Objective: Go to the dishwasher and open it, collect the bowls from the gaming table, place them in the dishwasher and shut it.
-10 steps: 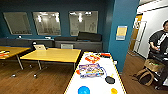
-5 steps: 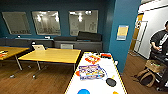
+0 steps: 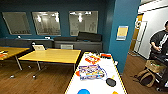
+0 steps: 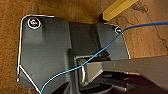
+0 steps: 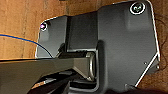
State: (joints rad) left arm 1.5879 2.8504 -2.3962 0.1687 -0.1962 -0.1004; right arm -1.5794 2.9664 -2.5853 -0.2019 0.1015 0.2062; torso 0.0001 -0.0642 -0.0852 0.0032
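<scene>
The gaming table (image 3: pixel 112 70), long with a glossy white top and a colourful central graphic, stretches away from me in the head view. At its near end sits the round blue bowl (image 3: pixel 83 91), cut by the picture's edge. The small yellow bowl (image 3: pixel 115 92) peeks in further right. A flat black disc (image 3: pixel 110 82) lies between them, a little further up the table. The dishwasher is out of view. Both wrist views look down past the robot's dark plate at wooden floor.
Two yellow-topped tables (image 3: pixel 53 55) stand to the left on wooden floor. A blue wall corner (image 3: pixel 122 47) rises right of the gaming table. A person (image 3: pixel 160 41) stands at the far right, with a backpack (image 3: pixel 145 77) on the floor. A yellow table leg (image 4: pixel 117 8) is near the left wrist.
The whole head picture has shifted slightly, so the camera has moved a little. The bowls and the disc lie where they were on the table.
</scene>
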